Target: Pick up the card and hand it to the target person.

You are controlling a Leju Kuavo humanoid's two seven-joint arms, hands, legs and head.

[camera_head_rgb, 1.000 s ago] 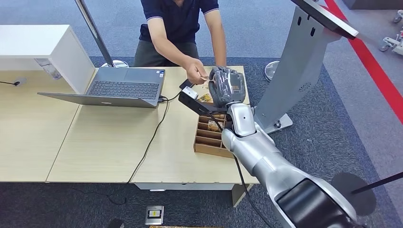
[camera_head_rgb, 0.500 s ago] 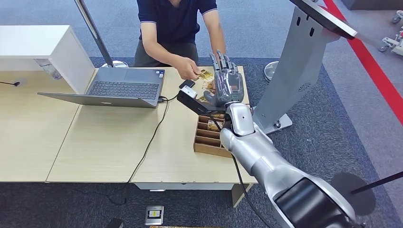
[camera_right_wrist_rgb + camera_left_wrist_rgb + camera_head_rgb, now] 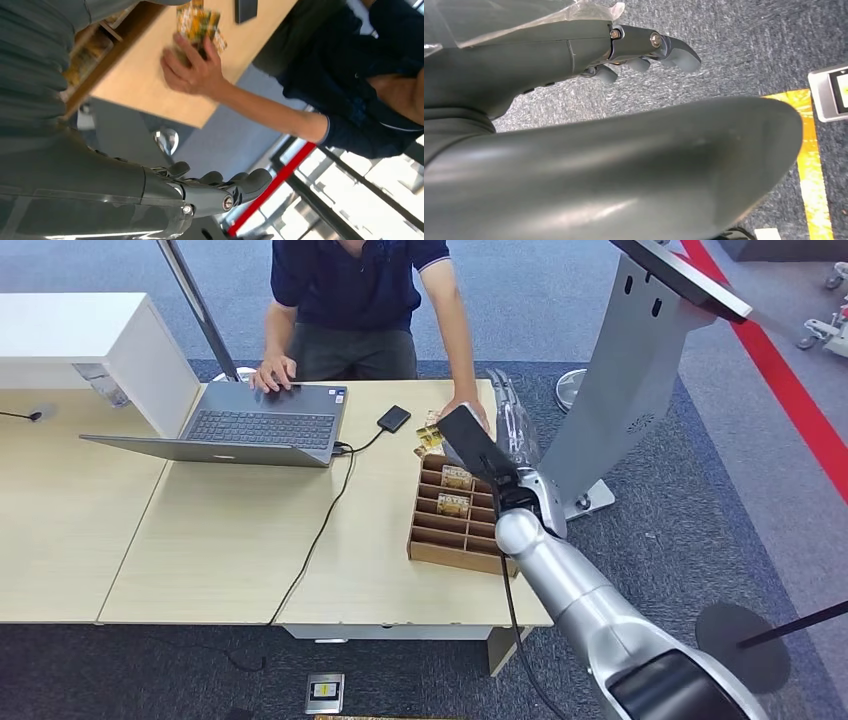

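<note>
Yellow-green cards point(image 3: 430, 437) lie on the wooden table point(image 3: 230, 540) near its far right edge, and a person's hand point(image 3: 466, 410) presses on them. The right wrist view has that person's hand point(image 3: 192, 70) on the fanned cards point(image 3: 197, 22). My right hand point(image 3: 510, 422) hangs just right of them, above the table's right edge. Its fingers point(image 3: 220, 187) are stretched out and apart with nothing in them. My left hand point(image 3: 644, 47) hangs over grey carpet, fingers loosely extended and holding nothing.
A wooden slotted box point(image 3: 450, 535) with more cards point(image 3: 455, 478) sits under my right forearm. An open laptop point(image 3: 250, 425), where the person's other hand point(image 3: 272, 370) rests, and a small black device point(image 3: 394, 418) lie further left. A grey kiosk stand point(image 3: 630, 370) rises at the right.
My right hand uncurled, let the card go to the person and swung slightly to the right. The person laid the card on the table and put the other hand on the laptop.
</note>
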